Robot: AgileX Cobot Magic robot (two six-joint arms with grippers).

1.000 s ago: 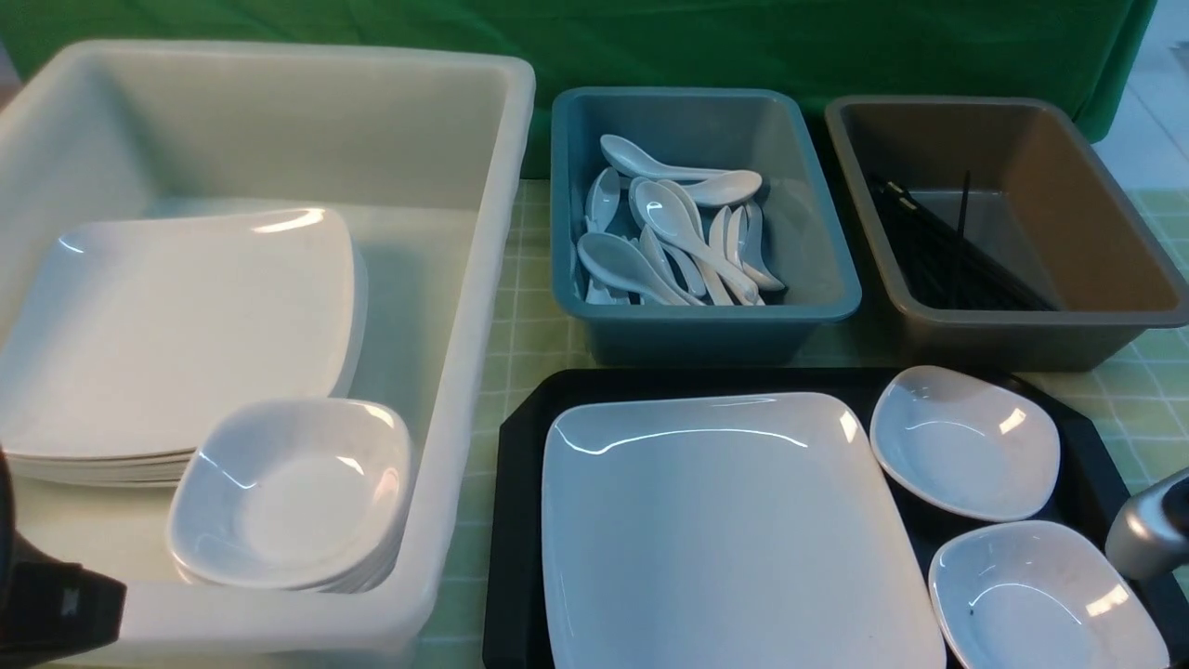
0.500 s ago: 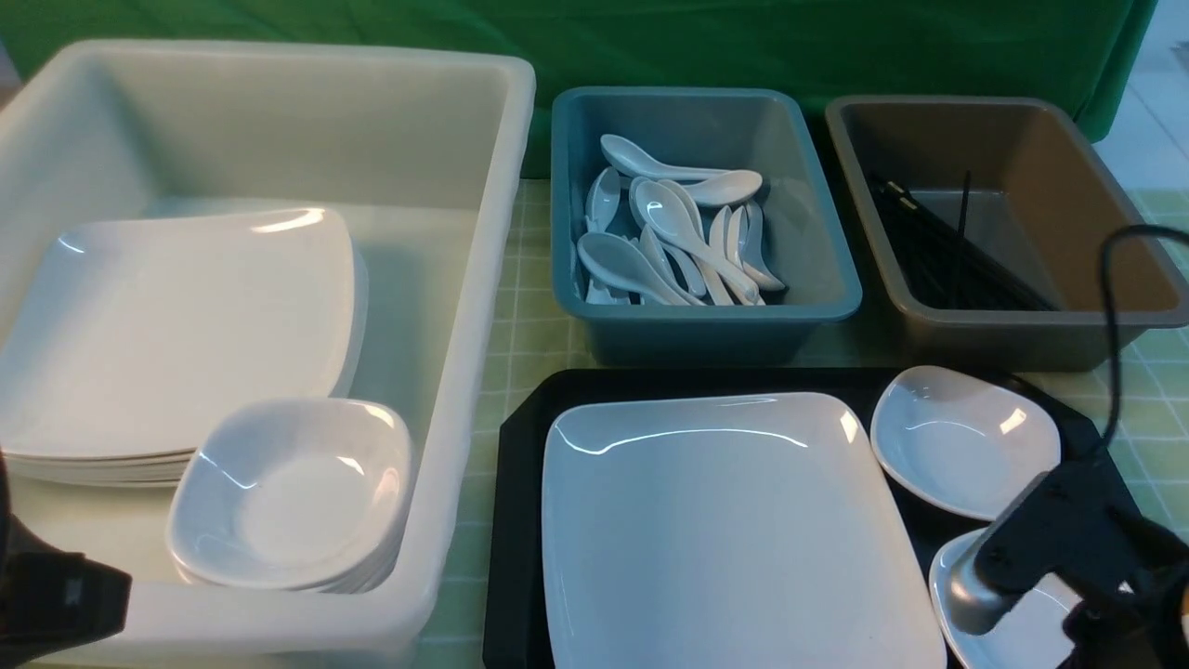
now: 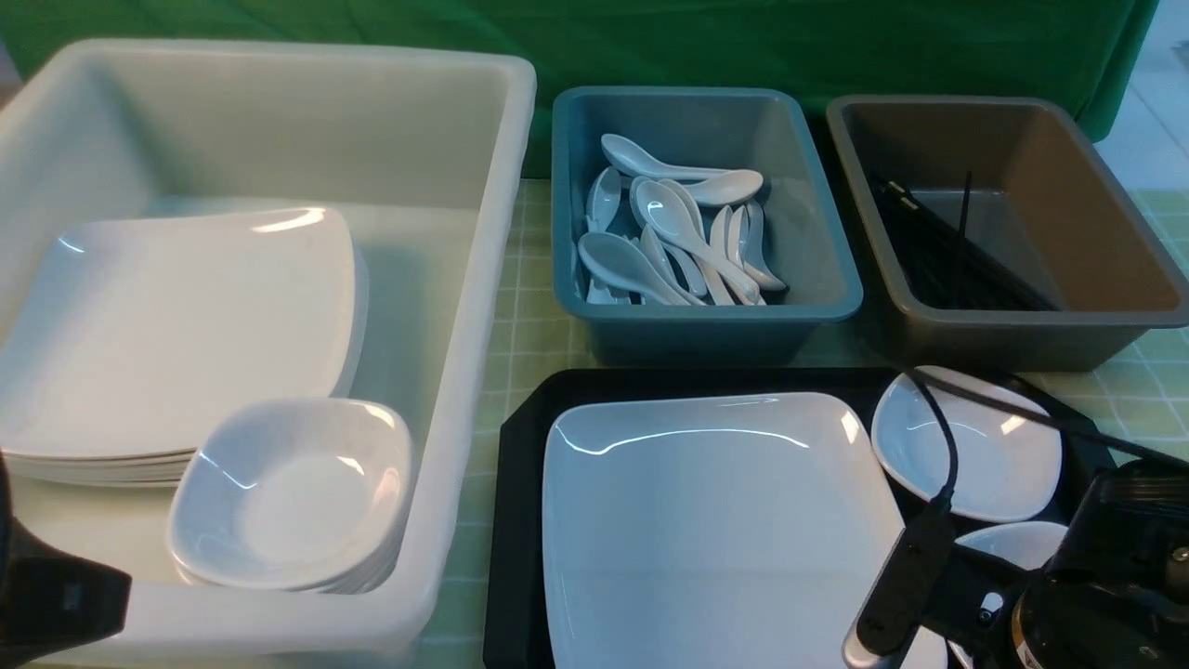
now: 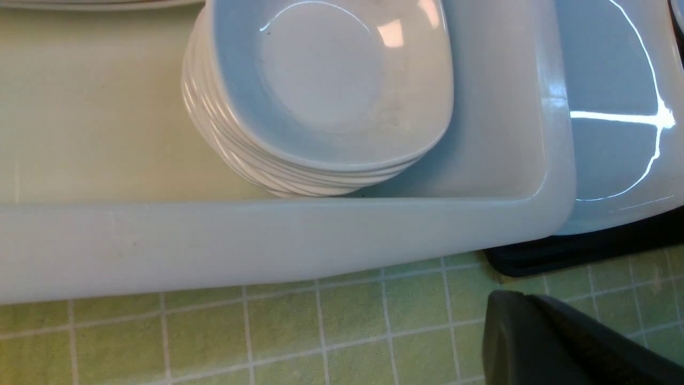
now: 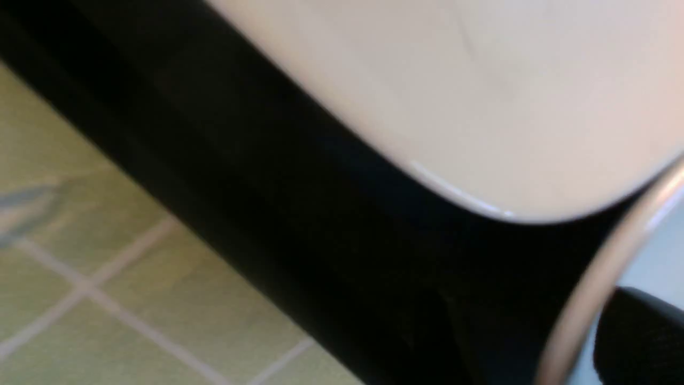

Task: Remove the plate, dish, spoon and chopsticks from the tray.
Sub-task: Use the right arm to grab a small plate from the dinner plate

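The large white plate [image 3: 725, 520] lies on the black tray [image 3: 520, 520], with two small white dishes to its right, one far [image 3: 966, 446] and one near [image 3: 1012, 544]. My right arm [image 3: 1105, 576] hangs over the near dish and hides most of it. In the right wrist view my right gripper [image 5: 593, 321] is low over the tray [image 5: 374, 240]. One dark finger [image 5: 641, 337] sits inside a curved white rim [image 5: 582, 305]; I cannot tell whose rim it is. My left gripper [image 4: 534, 331] is shut and empty up at the near side of the big white bin. No spoon or chopsticks show on the tray.
A big white bin [image 3: 483, 279] on the left holds stacked plates [image 3: 176, 325] and stacked dishes [image 3: 293, 488]. Behind the tray, a blue bin [image 3: 836, 279] holds several spoons and a grey bin [image 3: 1115, 279] holds black chopsticks [image 3: 938, 260]. The green checked cloth [image 4: 267, 331] covers the table.
My right arm has come in from the right edge and moved left over the near small dish, covering most of it. The left arm and all dishes stay put.
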